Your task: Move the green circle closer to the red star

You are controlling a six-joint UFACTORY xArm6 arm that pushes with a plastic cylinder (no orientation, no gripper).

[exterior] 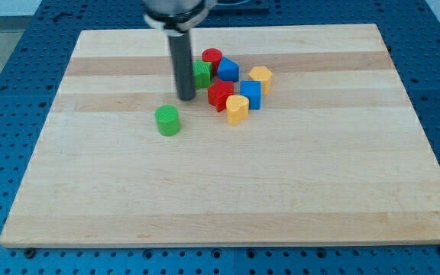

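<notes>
The green circle [168, 120] stands alone on the wooden board [228, 191], left of the cluster of blocks. The red star [220, 95] lies in the cluster, to the view's right of the circle and slightly higher. My tip [186, 98] rests on the board just above and to the right of the green circle, between it and the red star, a little apart from both.
The cluster also holds a green block [202, 74] partly behind the rod, a red cylinder [211, 58], a blue block [228, 69], a blue cube [250, 95], a yellow heart [237, 109] and a yellow block [260, 77].
</notes>
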